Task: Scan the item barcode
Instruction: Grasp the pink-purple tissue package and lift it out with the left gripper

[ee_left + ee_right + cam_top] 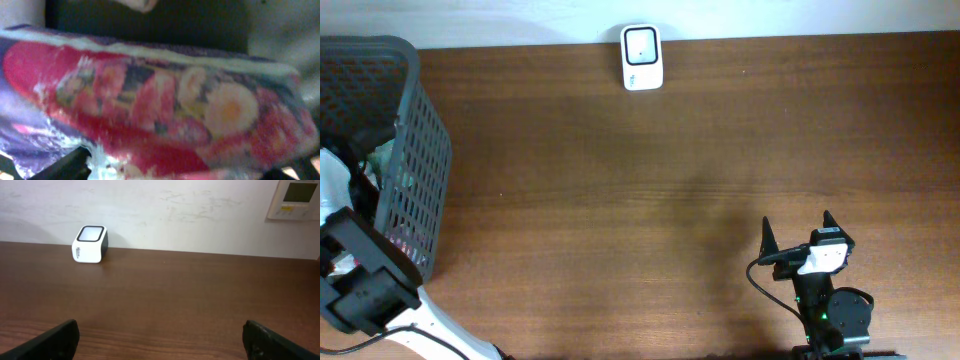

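pick step imo: left end effector is buried down in the basket (415, 180) right on the red snack packet (160, 110), can't tell if it's clenched, right end effector (797, 225) sits released, next needs a solid grab, then over to the scanner (642, 57).

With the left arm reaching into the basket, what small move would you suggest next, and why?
Probably have the left arm close on the red snack packet. The arm is down at the grey basket and the packet fills the left wrist view, so it looks within grasp. The white scanner waits at the table's far edge.
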Robot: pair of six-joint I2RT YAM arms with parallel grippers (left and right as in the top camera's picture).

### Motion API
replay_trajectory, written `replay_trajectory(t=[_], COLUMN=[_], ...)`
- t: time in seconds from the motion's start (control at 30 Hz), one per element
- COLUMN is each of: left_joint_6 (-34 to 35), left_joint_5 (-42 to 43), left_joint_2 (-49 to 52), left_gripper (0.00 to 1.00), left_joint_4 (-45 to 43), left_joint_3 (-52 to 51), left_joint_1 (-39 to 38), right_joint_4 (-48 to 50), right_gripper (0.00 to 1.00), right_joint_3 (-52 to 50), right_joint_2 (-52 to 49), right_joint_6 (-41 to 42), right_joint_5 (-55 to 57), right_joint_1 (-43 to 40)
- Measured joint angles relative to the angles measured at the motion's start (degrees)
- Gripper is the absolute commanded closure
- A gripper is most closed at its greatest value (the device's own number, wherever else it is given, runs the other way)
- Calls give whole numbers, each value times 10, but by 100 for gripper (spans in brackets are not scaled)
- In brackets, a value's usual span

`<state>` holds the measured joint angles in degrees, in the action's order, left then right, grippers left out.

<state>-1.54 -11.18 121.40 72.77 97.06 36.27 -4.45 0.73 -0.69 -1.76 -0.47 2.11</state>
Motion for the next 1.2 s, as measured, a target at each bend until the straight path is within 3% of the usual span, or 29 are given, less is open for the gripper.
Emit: replay_trajectory(t=[0.07, 0.13, 0.37, 0.6, 0.87, 1.0, 1.2], left_joint_6=[6, 7, 9, 19, 145, 235, 289], left_joint_5=[-7, -13, 25, 145, 212, 310, 521], left_joint_2=[-2, -5, 7, 15, 13, 3, -24], left_gripper=[77, 99, 100, 100, 100, 100, 100], left_joint_4=[-11, -10, 52, 160, 183, 155, 98], left_joint_3=[-15, -19, 45, 384, 708, 815, 821], left_joint_1=[-3, -4, -1, -1, -1, -1, -33], right_joint_4=[0, 0, 0, 0, 0, 0, 0], right_gripper=[1, 1, 1, 1, 1, 1, 1], right_joint_3=[0, 0, 0, 0, 0, 0, 0], right_joint_2=[0, 0, 0, 0, 1, 1, 1], right_joint_6=[0, 0, 0, 0, 0, 0, 0], right_joint_5=[0, 0, 0, 0, 0, 0, 0], right_joint_1=[0, 0, 0, 0, 0, 0, 0])
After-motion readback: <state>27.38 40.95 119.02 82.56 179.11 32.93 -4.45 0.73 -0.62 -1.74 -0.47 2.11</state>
